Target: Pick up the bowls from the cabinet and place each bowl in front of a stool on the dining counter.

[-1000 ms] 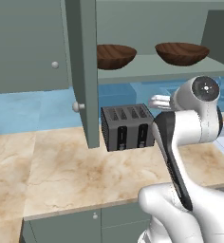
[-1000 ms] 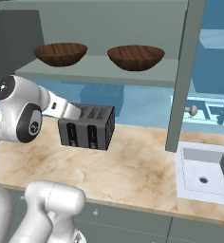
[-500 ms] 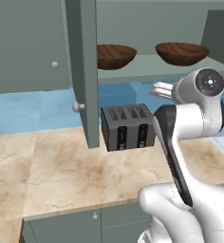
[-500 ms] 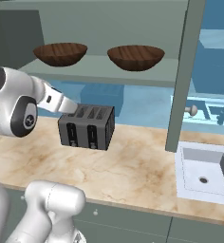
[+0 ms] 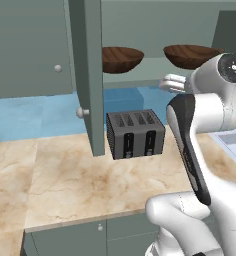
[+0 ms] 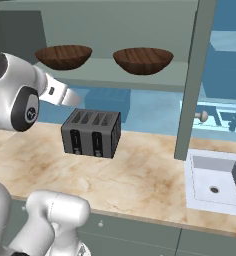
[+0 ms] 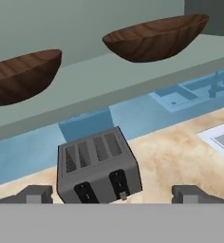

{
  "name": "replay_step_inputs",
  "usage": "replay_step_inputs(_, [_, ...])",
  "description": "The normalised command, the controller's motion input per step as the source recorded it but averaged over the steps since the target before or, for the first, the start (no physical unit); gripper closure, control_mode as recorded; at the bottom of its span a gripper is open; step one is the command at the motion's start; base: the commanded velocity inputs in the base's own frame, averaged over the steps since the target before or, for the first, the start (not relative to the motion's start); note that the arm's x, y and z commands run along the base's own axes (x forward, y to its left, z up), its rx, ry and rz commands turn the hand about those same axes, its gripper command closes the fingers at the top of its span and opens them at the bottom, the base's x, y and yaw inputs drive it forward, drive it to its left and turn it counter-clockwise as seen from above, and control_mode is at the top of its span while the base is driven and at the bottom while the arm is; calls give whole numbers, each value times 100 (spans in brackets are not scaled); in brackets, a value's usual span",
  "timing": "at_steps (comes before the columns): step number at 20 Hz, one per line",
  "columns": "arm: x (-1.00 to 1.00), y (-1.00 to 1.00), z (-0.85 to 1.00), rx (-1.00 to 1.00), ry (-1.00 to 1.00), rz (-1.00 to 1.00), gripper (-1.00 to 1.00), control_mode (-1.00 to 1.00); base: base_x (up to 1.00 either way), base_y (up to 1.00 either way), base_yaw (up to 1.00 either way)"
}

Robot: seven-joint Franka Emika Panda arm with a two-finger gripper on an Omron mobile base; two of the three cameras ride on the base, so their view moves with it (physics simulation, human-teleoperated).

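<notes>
Two dark brown wooden bowls sit side by side on the pale shelf (image 5: 140,76) of the open cabinet: one on the left (image 5: 121,59) (image 6: 63,56) (image 7: 21,76), one on the right (image 5: 190,55) (image 6: 142,60) (image 7: 156,37). My gripper (image 7: 113,193) is open and empty, its tips spread wide at the bottom of the hand view. It hovers below the shelf and short of it, above the worktop. The white hand (image 5: 171,83) (image 6: 60,95) points toward the shelf edge between the bowls. The stool and the dining counter are out of view.
A dark toaster (image 5: 135,133) (image 6: 92,132) (image 7: 97,166) stands on the marble worktop (image 5: 80,185) right under the shelf. Open cabinet doors hang at the left (image 5: 87,75) and right (image 6: 192,75). A white sink (image 6: 215,182) lies to the right.
The arm has lifted, and the hand has risen from toaster height to just under the shelf. The bowls and toaster have not moved.
</notes>
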Motion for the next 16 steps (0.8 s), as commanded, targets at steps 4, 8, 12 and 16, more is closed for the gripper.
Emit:
replay_step_inputs(4, [0,9,19,0,0,10,-100,-100,0,0,0])
replay_step_inputs(8, [4,30,25,0,0,5,-100,-100,0,0,0])
replay_step_inputs(12, [9,31,6,0,-3,0,-100,-100,0,0,0])
replay_step_inputs(16, [4,30,0,2,-12,0,-100,-100,0,0,0])
